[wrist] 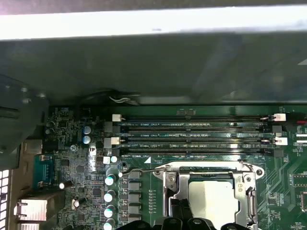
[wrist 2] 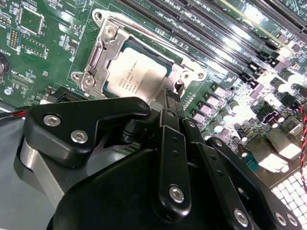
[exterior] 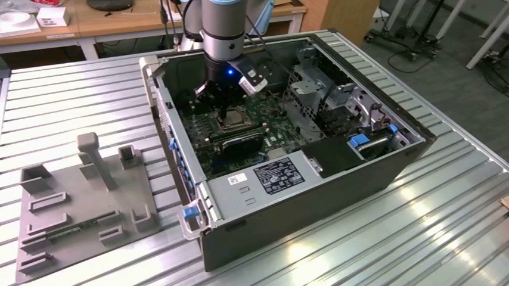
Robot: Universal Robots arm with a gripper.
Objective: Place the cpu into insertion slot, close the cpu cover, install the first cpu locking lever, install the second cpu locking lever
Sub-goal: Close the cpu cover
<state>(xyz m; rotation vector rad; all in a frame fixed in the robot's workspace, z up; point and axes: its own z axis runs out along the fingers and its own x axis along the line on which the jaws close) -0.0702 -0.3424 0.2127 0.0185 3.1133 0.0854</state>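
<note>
Ribbed metal tabletop, open computer case: cpu under closed cpu cover, my fingers pinched shut, seemingly empty, at its edge; I'd say latching step, needing a precise push.

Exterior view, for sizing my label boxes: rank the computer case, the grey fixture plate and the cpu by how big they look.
1. computer case
2. grey fixture plate
3. cpu, by far the smallest
</note>
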